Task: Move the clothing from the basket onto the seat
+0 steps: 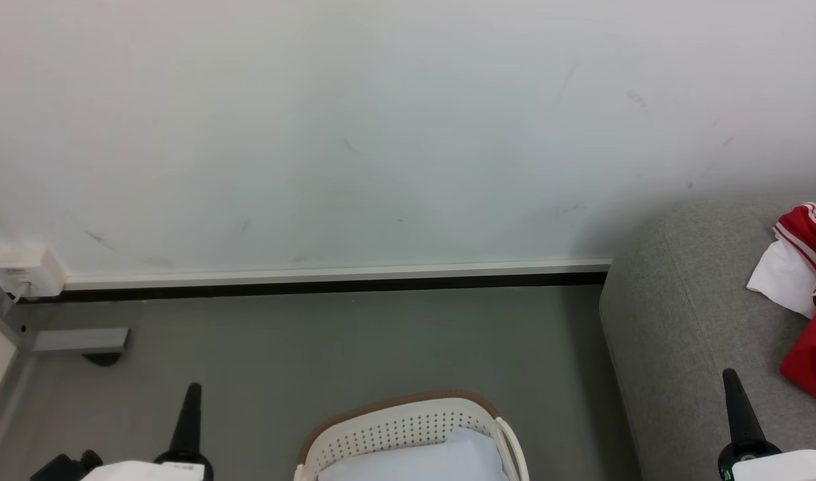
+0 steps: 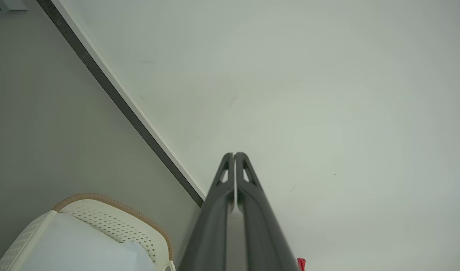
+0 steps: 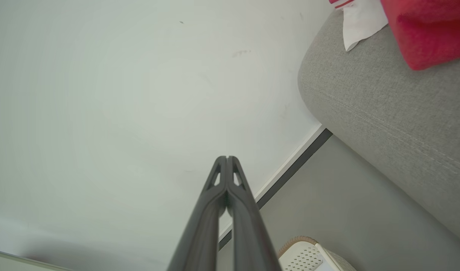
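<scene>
Nearest, at the lower left of the head view, the left gripper point(image 1: 193, 391) points up over the floor point(image 1: 348, 334), its jaws pressed fully together with nothing between them. The left wrist view shows its two dark fingers point(image 2: 252, 218) meeting at the tips. At the lower right the right gripper point(image 1: 730, 377) stands the same way, jaws tight together and empty, its tip showing against the seat point(image 1: 682, 321). Between the two, at the bottom edge, the basket point(image 1: 394, 403) sits on the grey floor, white and perforated with a tan rim, and a pale bluish-white cloth point(image 1: 441, 454) lies inside it. Near the basket on the right rises the grey woven seat, with a rounded corner and a stitched seam. The clothing point(image 1: 812, 354) lies on top of it at the right edge, red with a white panel and red-and-white striped trim, well apart from the basket. A small white mark on the red fabric is cut off by the picture edge and cannot be read. Farther back, a grey metal foot point(image 1: 81, 339) rests on the floor at left, a white wall box point(image 1: 22, 267) with a cable sits by the skirting point(image 1: 334, 275), and above is the scuffed pale wall point(image 1: 381, 133).
</scene>
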Controlling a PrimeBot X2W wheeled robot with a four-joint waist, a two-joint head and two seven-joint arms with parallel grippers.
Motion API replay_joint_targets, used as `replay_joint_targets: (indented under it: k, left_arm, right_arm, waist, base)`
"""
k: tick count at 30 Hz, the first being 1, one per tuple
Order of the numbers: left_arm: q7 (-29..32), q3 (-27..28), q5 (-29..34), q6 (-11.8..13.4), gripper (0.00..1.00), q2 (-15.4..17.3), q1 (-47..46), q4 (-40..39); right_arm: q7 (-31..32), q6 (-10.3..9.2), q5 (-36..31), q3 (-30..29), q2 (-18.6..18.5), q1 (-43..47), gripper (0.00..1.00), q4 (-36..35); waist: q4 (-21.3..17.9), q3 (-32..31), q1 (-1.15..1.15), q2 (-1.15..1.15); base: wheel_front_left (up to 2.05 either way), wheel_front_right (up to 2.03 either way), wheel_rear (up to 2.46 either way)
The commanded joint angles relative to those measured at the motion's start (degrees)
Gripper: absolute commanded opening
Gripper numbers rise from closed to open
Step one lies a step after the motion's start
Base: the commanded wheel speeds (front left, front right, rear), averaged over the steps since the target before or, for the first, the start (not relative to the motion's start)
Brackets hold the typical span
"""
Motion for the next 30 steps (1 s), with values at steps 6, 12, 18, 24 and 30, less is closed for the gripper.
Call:
replay_joint_targets:
  k: [6, 12, 18, 24, 30]
  left_arm:
    - [1.2, 0.4, -4.2, -0.5, 0.00, 0.5, -1.3, -0.9]
    - [2.0, 0.6, -7.5, -0.6, 0.00, 0.5, -1.5, -1.0]
    - [2.8, 0.8, -10.6, -0.8, 0.00, 0.5, -1.7, -1.2]
    - [3.6, 0.9, -13.4, -0.9, 0.00, 0.5, -1.8, -1.3]
    - [4.4, 1.0, -16.0, -1.1, 0.00, 0.5, -2.0, -1.4]
  right_arm:
    - [1.0, -0.06, 3.7, -1.1, 0.2, -1.4, 0.00, -0.7]
    - [1.9, -0.07, 6.6, -1.7, 0.4, -1.6, 0.00, -0.8]
    - [2.7, -0.08, 9.3, -2.4, 0.6, -1.8, 0.00, -0.8]
    - [3.5, -0.08, 11.8, -3.0, 0.8, -2.0, 0.00, -0.8]
    - [4.2, -0.09, 14.2, -3.5, 1.0, -2.0, 0.00, -0.8]
  waist:
    - [-0.1, 0.1, 0.00, 0.00]
    - [-0.2, 0.1, 0.00, 0.00]
    - [-0.3, 0.2, 0.00, 0.00]
    - [-0.4, 0.3, 0.00, 0.00]
    - [-0.5, 0.4, 0.00, 0.00]
  base:
    - [0.00, 0.00, 0.00]
    - [0.00, 0.00, 0.00]
    - [0.00, 0.00, 0.00]
    - [0.00, 0.00, 0.00]
    - [0.00, 0.00, 0.00]
